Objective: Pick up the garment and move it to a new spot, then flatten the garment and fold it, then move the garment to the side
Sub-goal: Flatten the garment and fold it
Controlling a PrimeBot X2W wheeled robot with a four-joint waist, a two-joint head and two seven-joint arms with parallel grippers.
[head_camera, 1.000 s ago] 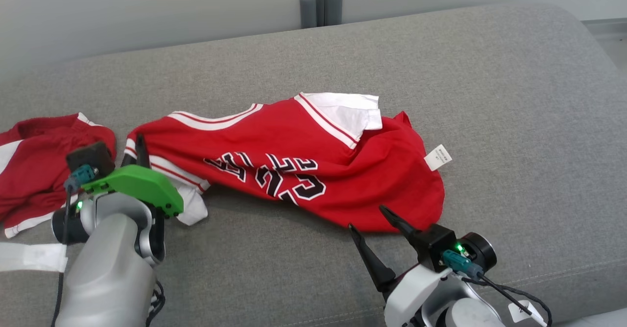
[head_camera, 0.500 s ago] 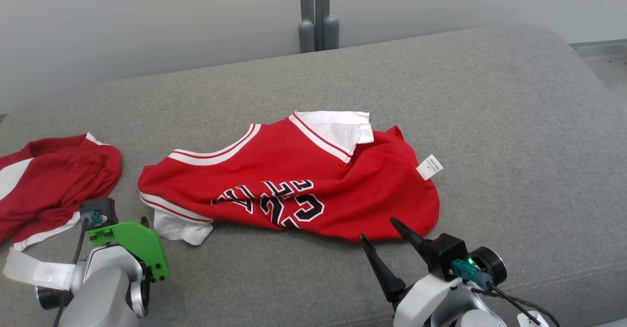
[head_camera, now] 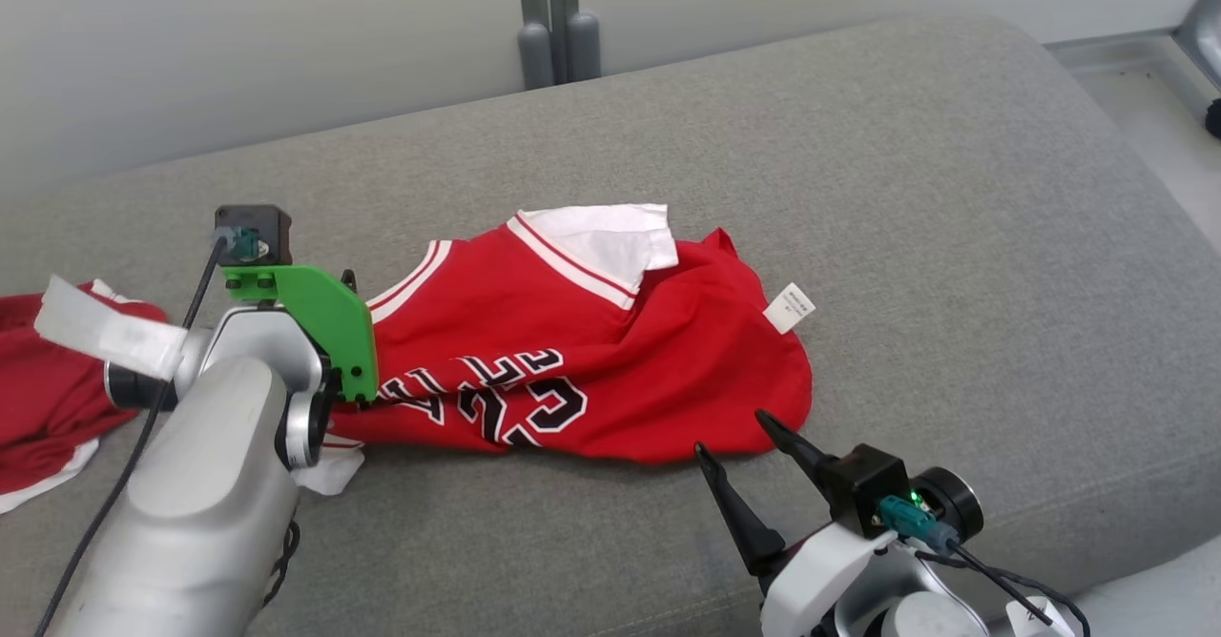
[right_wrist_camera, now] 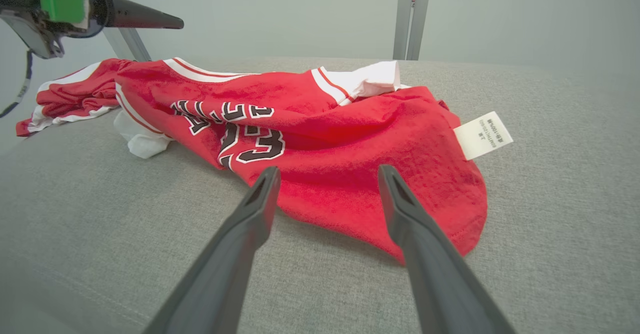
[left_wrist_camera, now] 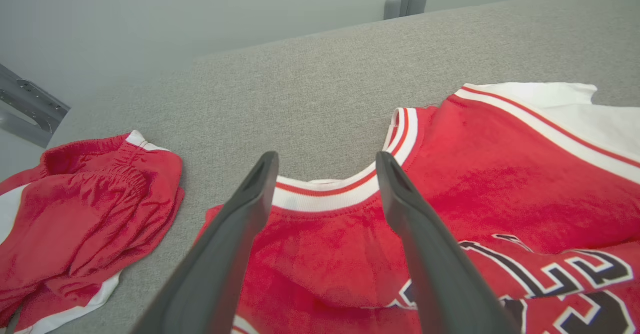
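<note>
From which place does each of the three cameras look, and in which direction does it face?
Head view: high on the robot, facing forward and down at the red jersey on the grey cushion; left forearm and right fingers show.
Left wrist view: low over the jersey's striped trim, along the open left fingers.
Right wrist view: near the cushion, facing the jersey's hem along its own open fingers.
Shared: both wrist views show the red shorts.

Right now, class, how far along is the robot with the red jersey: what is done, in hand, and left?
Done, apparently: the jersey lies on the grey cushion, ungripped. In hand: the open left gripper hovers over its neckline and the open right gripper sits by its hem, likely to flatten it. Left: it is rumpled, unfolded, not moved aside.
</note>
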